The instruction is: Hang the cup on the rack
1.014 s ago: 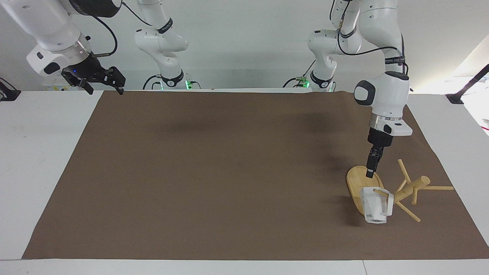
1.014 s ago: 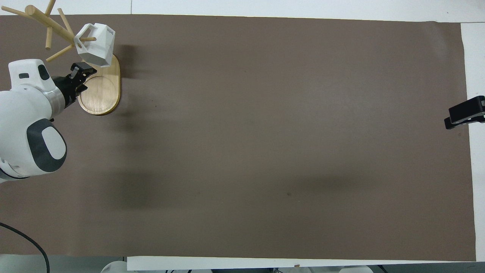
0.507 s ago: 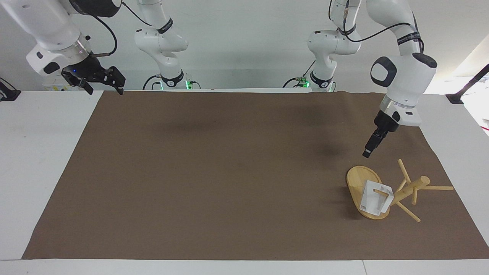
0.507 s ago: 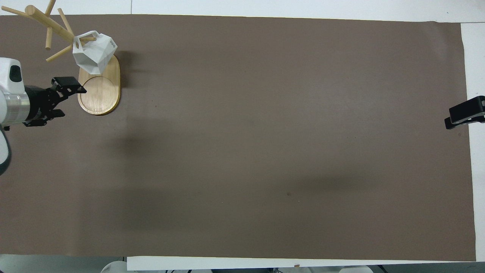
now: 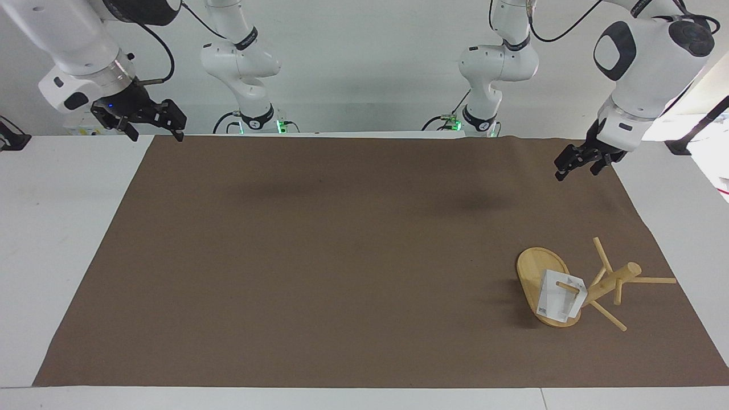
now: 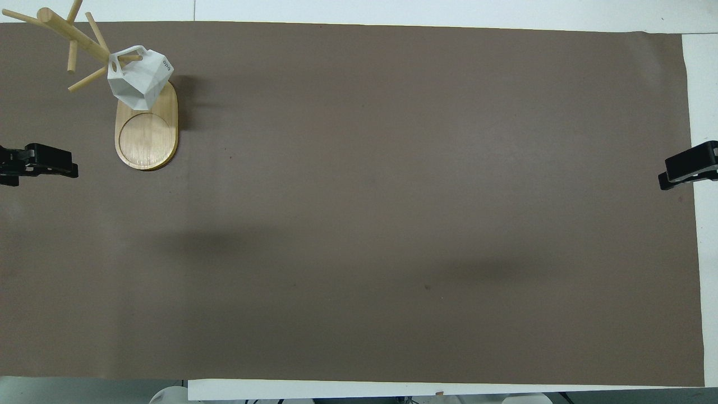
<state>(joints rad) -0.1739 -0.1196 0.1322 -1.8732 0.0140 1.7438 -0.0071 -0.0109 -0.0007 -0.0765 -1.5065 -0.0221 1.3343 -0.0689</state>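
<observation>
The bamboo rack (image 5: 609, 280) stands on its oval base (image 5: 534, 270) on the brown mat, toward the left arm's end of the table. The white faceted cup (image 5: 558, 300) hangs by its handle on one of the lower pegs, over the base. In the overhead view the cup (image 6: 138, 76) sits on the peg beside the post of the rack (image 6: 147, 134). My left gripper (image 5: 576, 172) is open and empty, raised over the mat's edge away from the rack; it shows in the overhead view (image 6: 45, 167). My right gripper (image 5: 156, 134) waits open at the other end (image 6: 681, 171).
A brown mat (image 5: 342, 256) covers most of the white table (image 5: 62, 228). A black clamp (image 5: 680, 147) sits on the table edge near the left arm. Nothing else lies on the mat.
My left gripper has let go of the cup and has lifted up and back from the rack toward its base. The cup has swung and settled on the peg. The right arm has not moved.
</observation>
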